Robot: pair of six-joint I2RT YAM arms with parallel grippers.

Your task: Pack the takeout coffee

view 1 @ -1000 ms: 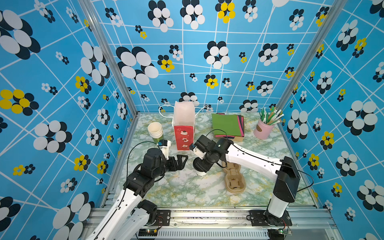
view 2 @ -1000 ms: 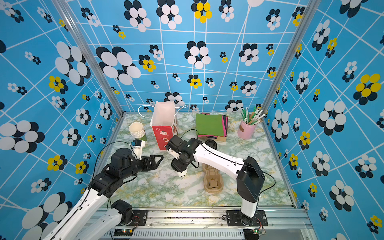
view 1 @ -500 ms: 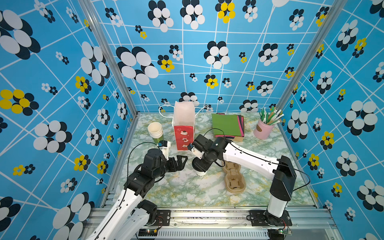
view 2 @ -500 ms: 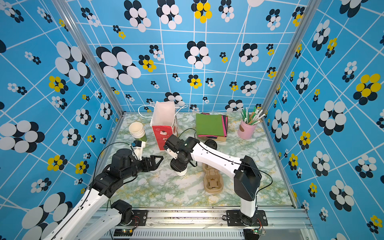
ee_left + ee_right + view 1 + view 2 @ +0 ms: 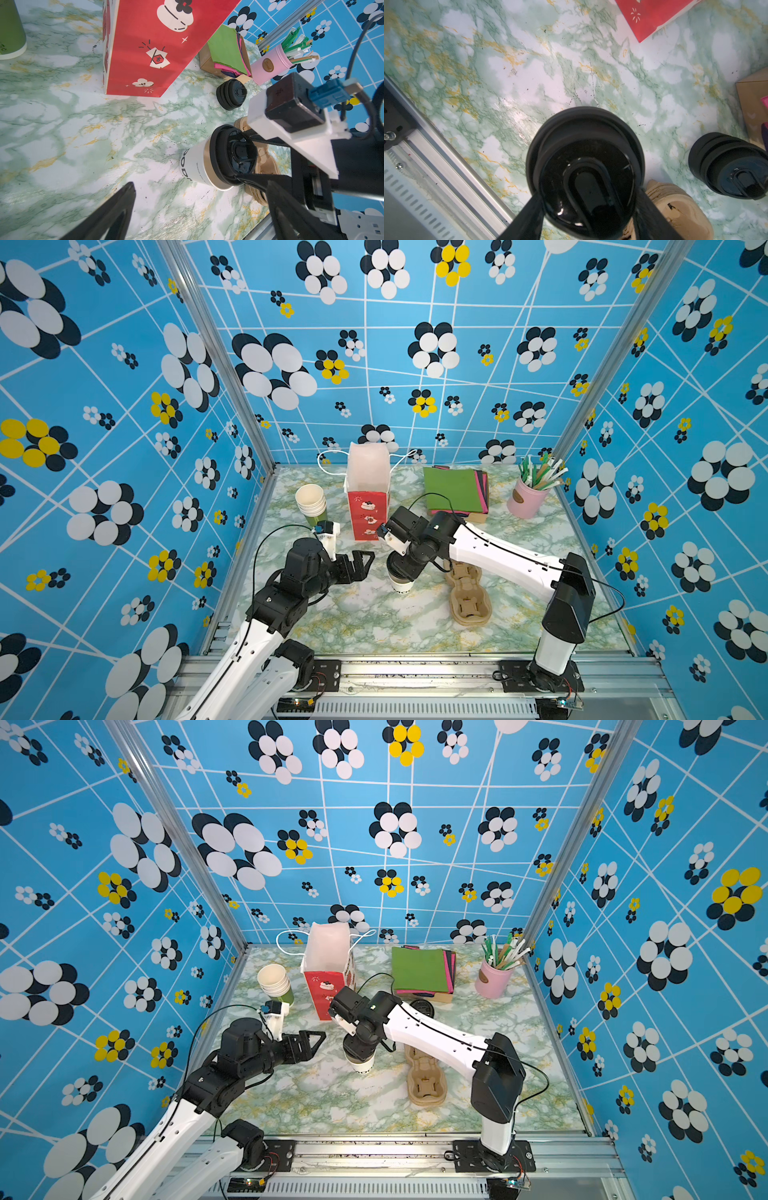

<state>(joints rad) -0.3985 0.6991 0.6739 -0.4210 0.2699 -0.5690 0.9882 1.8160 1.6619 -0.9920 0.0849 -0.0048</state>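
Note:
The takeout coffee (image 5: 401,585) (image 5: 364,1064), a white cup with dark lettering and a black sip lid, stands on the marble table in front of the red bag. My right gripper (image 5: 400,569) (image 5: 358,1048) comes down from above and is shut on it, one finger on each side of the lid (image 5: 583,158). The left wrist view shows those fingers (image 5: 254,179) pressed on the lid's rim. My left gripper (image 5: 362,563) (image 5: 312,1042) hangs open a short way left of the cup, with nothing between its fingers.
A red and white paper bag (image 5: 368,497) stands open behind the cup. A cardboard cup carrier (image 5: 469,597) lies to its right. Lidless cups (image 5: 311,499) are stacked at back left, and black lids (image 5: 231,94) sit by the napkins (image 5: 455,489). A pink straw holder (image 5: 528,497) stands at back right.
The right arm has barely moved while keeping its hold on the cup. The left arm has stayed where it was.

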